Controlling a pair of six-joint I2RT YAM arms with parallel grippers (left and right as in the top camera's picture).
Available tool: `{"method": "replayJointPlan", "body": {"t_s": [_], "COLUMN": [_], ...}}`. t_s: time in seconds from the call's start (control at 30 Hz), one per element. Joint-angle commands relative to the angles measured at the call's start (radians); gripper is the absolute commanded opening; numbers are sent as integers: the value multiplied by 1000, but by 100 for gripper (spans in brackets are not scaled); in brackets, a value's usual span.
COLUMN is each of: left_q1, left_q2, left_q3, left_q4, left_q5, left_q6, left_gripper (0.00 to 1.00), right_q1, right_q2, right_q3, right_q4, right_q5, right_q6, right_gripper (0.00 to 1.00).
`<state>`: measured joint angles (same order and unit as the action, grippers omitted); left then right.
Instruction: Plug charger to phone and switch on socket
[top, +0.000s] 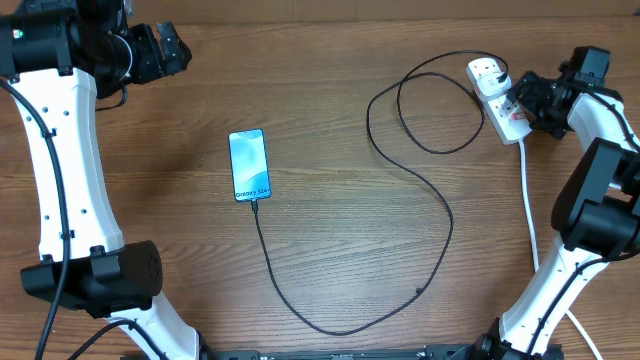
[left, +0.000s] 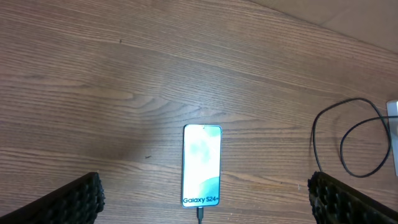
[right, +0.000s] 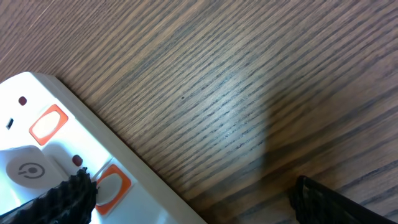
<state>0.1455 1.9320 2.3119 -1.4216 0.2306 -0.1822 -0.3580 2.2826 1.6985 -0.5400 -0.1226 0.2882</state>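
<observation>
Lying on the bench (top: 330, 60), the phone (top: 250, 165) seems to have the charger (top: 447, 215) plugged in. The right gripper (top: 527, 97), spread, hovers at the socket (top: 495, 95), and its switch (right: 48, 122) is probably still to press. The left gripper (top: 168, 50) is spread too, well apart.

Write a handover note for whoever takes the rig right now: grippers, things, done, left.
Left gripper: open, empty, well clear of the phone.
Right gripper: open, empty, over the socket, by its red switches.
Charger: tip at the phone's bottom edge, looks plugged in; white plug head sits in the socket.
Left: press the switch. Whether it is on I cannot tell.
</observation>
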Motion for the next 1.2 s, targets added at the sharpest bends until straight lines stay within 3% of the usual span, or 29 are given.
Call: {"method": "replayJointPlan", "body": {"t_s": [0.0,1.17], "left_q1": [-2,-2], "left_q2": [10,10], "left_q3": [1,1], "left_q4": [0,0], "left_q5": [-2,-2], "left_q6": [2,2], "left_gripper": [100,99], "right_q1": [5,26], "right_q2": [100,101], "right_q3": [-56,-77], "right_q4": [-9,-54], "right_q5": [10,-1], "right_q6": [22,18], "right_gripper": [100,99]}}
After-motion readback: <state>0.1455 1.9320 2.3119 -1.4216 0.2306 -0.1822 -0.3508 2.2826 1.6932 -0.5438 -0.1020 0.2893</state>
